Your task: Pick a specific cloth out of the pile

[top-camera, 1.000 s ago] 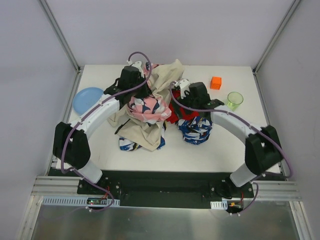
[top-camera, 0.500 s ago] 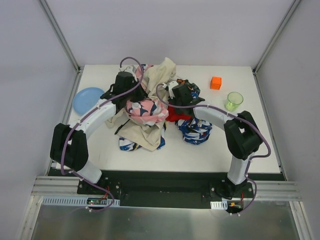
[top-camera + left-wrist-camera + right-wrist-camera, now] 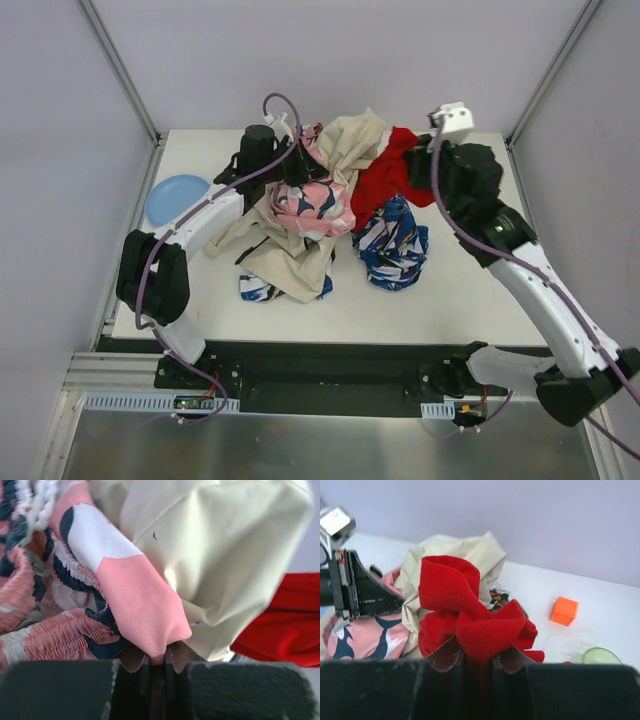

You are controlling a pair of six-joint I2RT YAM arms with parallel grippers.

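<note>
The cloth (image 3: 385, 175) hangs at the right rear of the pile (image 3: 300, 225), with a gripper on each.

The right gripper (image 3: 477, 655) clamps the cloth from the right, off the table (image 3: 450, 300). The left gripper (image 3: 157, 660) pinches a fold at the pile's back. A bundled cloth (image 3: 393, 245) sits below the cloth, at the right of the pile. A dish (image 3: 175, 197) lies to the left. A cube (image 3: 564, 611) and a cup (image 3: 599, 656) lie to the right, the cube behind the cup.

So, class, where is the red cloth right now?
In the top view the red cloth hangs right of centre, pinched in the right claw, beside the beige cloth and just beyond the blue-white cloth.
</note>
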